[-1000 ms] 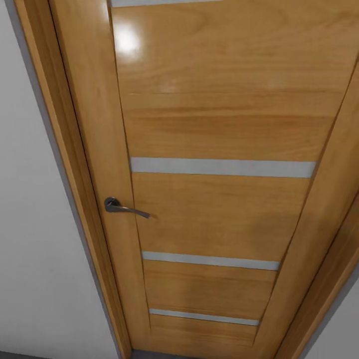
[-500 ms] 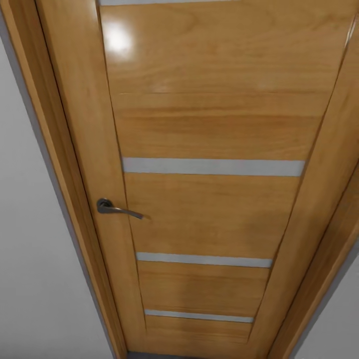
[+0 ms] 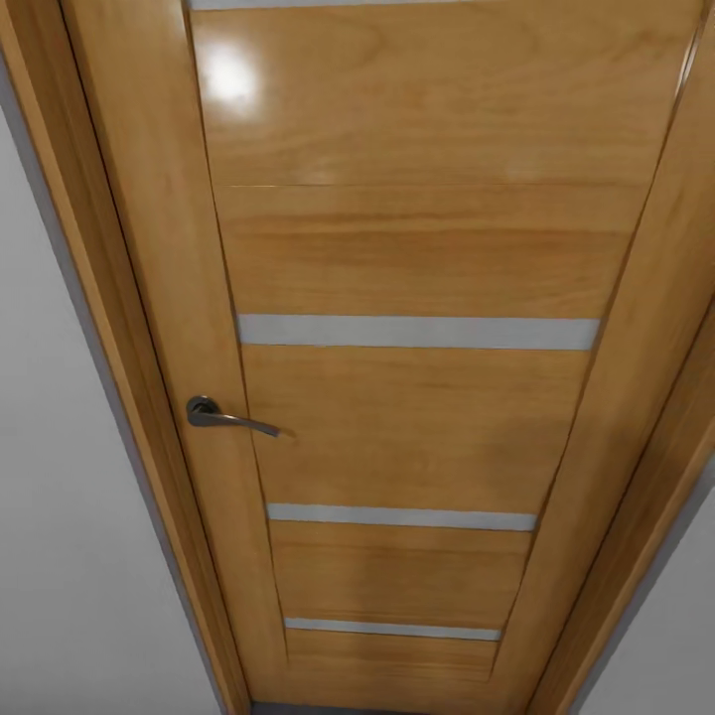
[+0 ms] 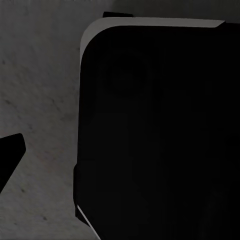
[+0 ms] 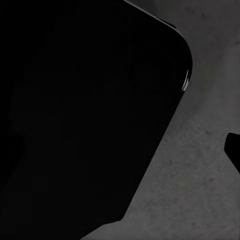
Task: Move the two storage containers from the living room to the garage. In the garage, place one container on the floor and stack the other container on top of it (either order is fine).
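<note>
Closed wooden door with lever handle ahead; I cannot tell either pincer's state. Driving on, I risk ramming it.

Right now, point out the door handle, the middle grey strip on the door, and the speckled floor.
door handle (image 3: 230, 417), head view, on the lever near its round base.
middle grey strip (image 3: 397, 516), head view, at mid-length.
speckled floor (image 4: 40, 95), left wrist view, on a bare patch.

The head view is bright and slightly soft, with 1 glare spot on the glossy door; both wrist views are dim and murky.
</note>
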You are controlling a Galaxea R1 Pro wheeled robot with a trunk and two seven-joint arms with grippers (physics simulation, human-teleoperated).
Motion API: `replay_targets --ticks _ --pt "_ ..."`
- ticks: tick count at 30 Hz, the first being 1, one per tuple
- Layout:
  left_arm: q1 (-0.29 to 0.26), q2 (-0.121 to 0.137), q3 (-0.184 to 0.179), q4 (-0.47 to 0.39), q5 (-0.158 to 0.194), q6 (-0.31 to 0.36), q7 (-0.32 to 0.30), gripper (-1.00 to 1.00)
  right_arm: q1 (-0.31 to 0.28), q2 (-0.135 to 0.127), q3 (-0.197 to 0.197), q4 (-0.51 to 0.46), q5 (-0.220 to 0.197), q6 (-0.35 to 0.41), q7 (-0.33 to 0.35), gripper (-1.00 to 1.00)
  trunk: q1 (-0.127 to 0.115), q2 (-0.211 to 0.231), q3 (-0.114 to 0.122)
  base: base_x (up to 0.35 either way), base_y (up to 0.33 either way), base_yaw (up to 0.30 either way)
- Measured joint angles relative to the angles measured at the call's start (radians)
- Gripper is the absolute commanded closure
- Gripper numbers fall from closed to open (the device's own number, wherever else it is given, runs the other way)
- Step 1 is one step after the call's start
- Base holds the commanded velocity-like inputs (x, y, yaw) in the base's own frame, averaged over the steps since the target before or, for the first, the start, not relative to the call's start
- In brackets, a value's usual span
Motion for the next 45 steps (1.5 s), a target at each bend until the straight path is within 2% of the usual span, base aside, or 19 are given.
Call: replay_targets --ticks 19,45 --pt "0.000 0.000 0.000 0.000 0.000 0.000 0.000 -1.00 0.000 0.000 0.000 0.000 0.000 0.000 0.000 -1.00 0.000 0.000 0.000 0.000 0.000 -0.067" --pt "0.000 0.000 0.000 -0.001 0.000 0.000 0.000 -1.00 0.000 -0.002 0.000 0.000 0.010 0.000 -0.004 -1.00 0.000 0.000 0.000 0.000 0.000 -0.002"
